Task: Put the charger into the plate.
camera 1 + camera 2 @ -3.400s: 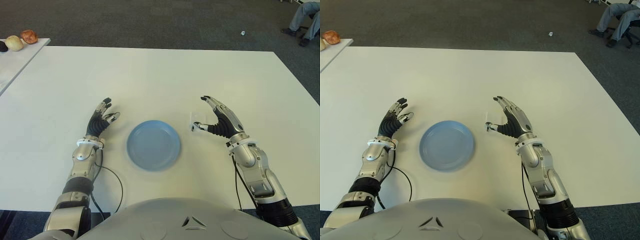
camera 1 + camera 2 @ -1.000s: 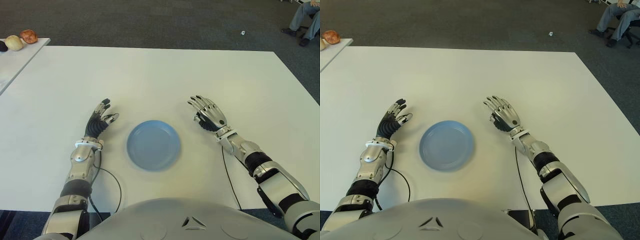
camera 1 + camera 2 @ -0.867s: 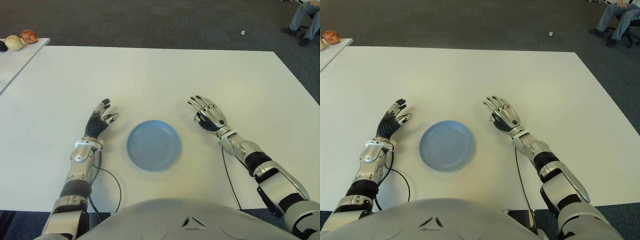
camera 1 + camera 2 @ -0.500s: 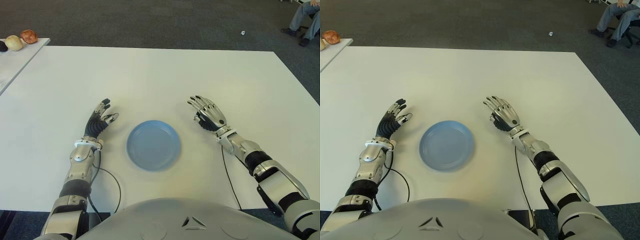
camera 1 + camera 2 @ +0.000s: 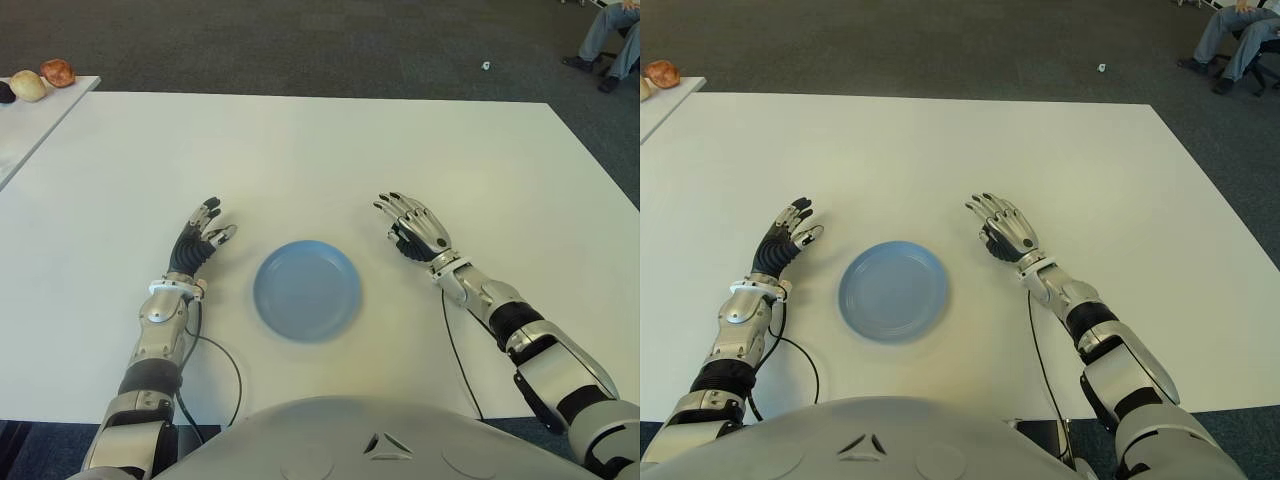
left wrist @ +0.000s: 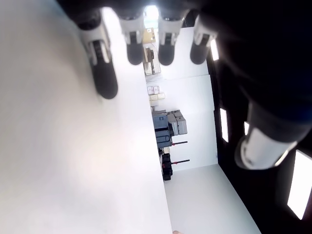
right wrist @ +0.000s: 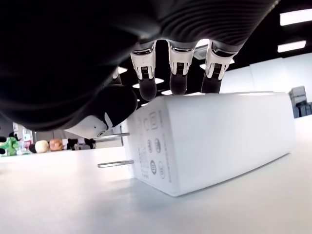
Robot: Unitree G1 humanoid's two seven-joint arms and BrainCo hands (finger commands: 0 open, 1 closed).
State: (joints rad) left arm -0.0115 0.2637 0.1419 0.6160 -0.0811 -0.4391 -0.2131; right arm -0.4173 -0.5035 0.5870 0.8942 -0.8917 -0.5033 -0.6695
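A large white table [image 5: 330, 150] fills the view from the robot's head, with dark grey carpet [image 5: 300, 40] beyond its far edge. At the far right corner of the view, a seated person's legs [image 5: 607, 40] show on the carpet. A second white table [image 5: 20, 125] pokes in at the far left, carrying a few small rounded items [image 5: 42, 80].

A round blue plate [image 5: 306, 290] sits near the table's front edge, about midway between its left and right sides. Nothing lies in it.

The right hand [image 5: 416, 229] shows palm down just to the right of the plate, well in from the table's right edge, fingers stretched out and slightly spread. From the head it hides what is beneath it. The right wrist view shows a white block charger [image 7: 214, 136] lying on its side on the table under the palm, its two metal prongs [image 7: 113, 149] sticking out sideways. The fingertips [image 7: 178, 78] hang over the charger's top and are not wrapped around it, so the hand grips nothing. The charger is outside the plate.

The left hand [image 5: 198, 240] shows to the left of the plate, fingers relaxed and extended, holding nothing.
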